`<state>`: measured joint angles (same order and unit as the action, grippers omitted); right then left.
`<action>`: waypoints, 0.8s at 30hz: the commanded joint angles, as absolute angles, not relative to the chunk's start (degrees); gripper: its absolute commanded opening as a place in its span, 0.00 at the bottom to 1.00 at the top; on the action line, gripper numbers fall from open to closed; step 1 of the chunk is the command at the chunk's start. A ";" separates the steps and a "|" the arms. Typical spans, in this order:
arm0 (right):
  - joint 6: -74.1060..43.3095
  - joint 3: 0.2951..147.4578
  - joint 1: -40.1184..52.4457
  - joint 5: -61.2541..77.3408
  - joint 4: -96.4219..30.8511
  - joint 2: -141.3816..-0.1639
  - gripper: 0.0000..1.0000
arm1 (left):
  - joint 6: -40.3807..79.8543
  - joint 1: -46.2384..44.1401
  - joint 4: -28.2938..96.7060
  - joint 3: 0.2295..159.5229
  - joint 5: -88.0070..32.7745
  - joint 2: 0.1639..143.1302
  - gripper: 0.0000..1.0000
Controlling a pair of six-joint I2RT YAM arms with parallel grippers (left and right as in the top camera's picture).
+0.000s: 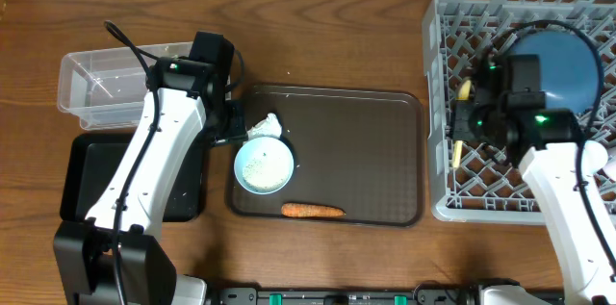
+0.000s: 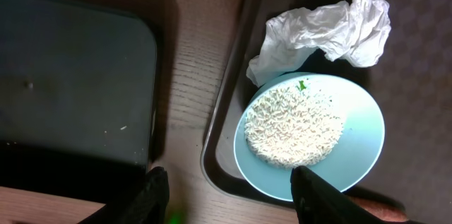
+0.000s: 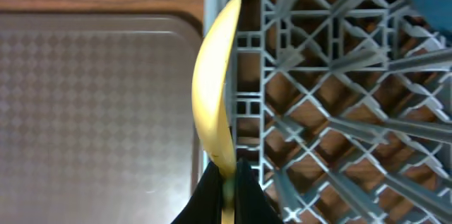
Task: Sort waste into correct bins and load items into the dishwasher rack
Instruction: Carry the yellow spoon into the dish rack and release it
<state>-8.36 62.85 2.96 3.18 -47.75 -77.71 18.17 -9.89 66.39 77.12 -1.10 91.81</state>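
Observation:
A light blue cup (image 1: 264, 166) holding white rice grains (image 2: 293, 125) sits on the left of the dark brown tray (image 1: 366, 151). A crumpled white tissue (image 1: 266, 127) touches its far side and also shows in the left wrist view (image 2: 325, 30). An orange carrot (image 1: 312, 211) lies at the tray's front. My left gripper (image 2: 229, 196) is open and empty above the tray's left rim, one finger over the cup's edge (image 2: 357, 150). My right gripper (image 3: 227, 181) is shut on the pale yellow spoon (image 3: 215, 90) over the grey rack's left wall (image 1: 438, 103). A dark blue plate (image 1: 563, 69) stands in the rack.
The clear tub (image 1: 96, 84) stands at the far left. The black tray (image 1: 96, 185) sits in front of it and shows in the left wrist view (image 2: 70, 75). A strip of wood table (image 2: 191, 111) separates the black tray from the brown tray.

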 commanded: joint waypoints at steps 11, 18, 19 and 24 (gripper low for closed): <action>-2.48 62.94 0.38 4.54 -47.94 -84.51 0.06 | 18.50 -9.72 66.57 76.93 -0.60 90.65 0.58; -2.48 62.98 0.38 4.58 -46.65 -86.80 0.43 | 18.50 -9.72 66.57 76.93 -0.60 90.67 0.58; -2.48 63.00 0.40 4.60 -46.65 -86.46 0.49 | 18.50 -9.72 66.57 76.93 -0.60 90.67 0.58; -2.48 63.20 0.49 4.99 -47.35 -82.54 0.55 | 18.52 -9.72 66.57 76.93 -0.62 90.67 0.58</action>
